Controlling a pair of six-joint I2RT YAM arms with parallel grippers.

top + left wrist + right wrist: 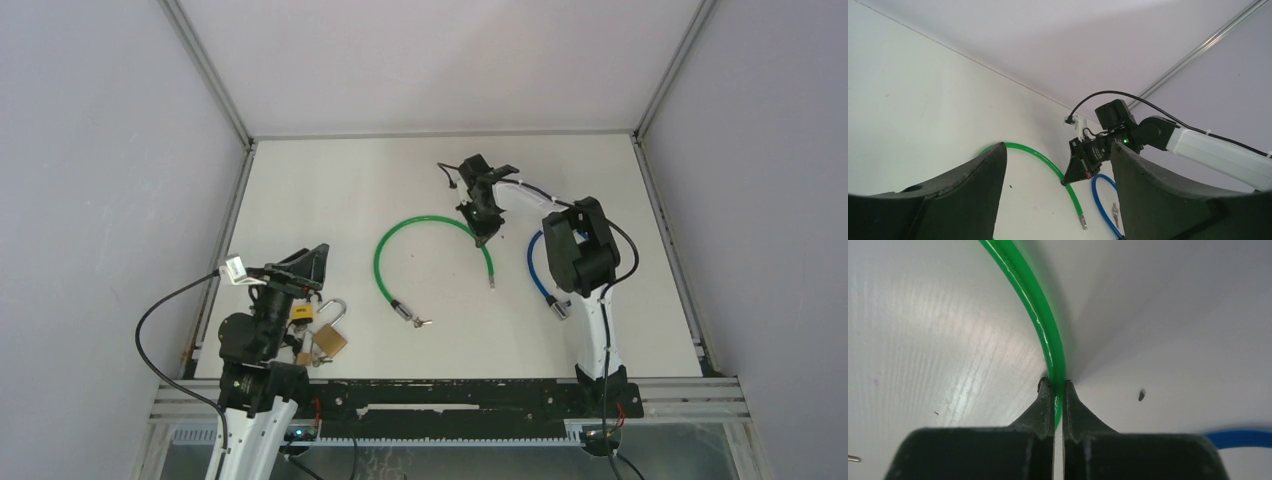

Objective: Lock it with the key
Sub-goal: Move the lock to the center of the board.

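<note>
Right pincer point(1058, 387) is seen clamped on the green cable lock point(1045, 335), fingers pressed together with the cable nipped between the tips, low against the worktop point(330, 190). In the top view the grip point is located on the far right part of the green arc, where the right pincer point(483, 228) is reached forward and angled down. The green cable lock point(385, 250) is laid flat mid-worktop as an open loop, ends apart: the plain pin end at the near right, the barrel end at the near left. A small key point(424, 322) is seen just beside the barrel end; whether it is inserted cannot be told. The blue cable lock point(538, 268) is laid to the right of the green one, close beside the right arm, not touching the green cable. Left pincer point(318, 268) is held wide apart, nothing between the fingers point(973, 190), raised over the near-left corner and aimed toward the right arm. Padlocks point(326, 338) are grouped on the worktop directly beside the left arm, one brass with its shackle swung up; further detail there is hidden by the arm.
</note>
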